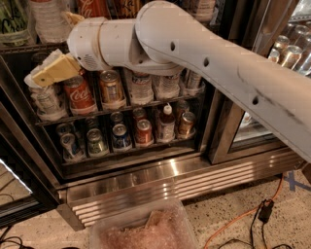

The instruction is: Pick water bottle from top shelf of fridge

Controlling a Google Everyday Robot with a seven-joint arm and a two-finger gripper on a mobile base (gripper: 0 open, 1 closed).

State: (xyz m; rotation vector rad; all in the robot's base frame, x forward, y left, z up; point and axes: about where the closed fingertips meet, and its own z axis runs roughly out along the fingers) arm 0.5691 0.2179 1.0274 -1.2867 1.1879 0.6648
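Observation:
The water bottle (46,19), large, clear and ribbed, stands on the top shelf (24,47) of the fridge (146,177), near the left. My gripper (52,47) is open at the front of that shelf, just right of and below the bottle. One tan finger (54,70) hangs in front of the rack below, and the other (73,18) shows beside the bottle. The white arm (204,63) crosses from the right and hides much of the top shelf.
A green-labelled bottle (12,19) and a red Coca-Cola bottle (92,7) flank the water bottle. Cans and small bottles (112,87) fill the lower racks. A closed glass door (252,121) is at right. A plastic bin (141,231) and an orange cable (243,219) lie on the floor.

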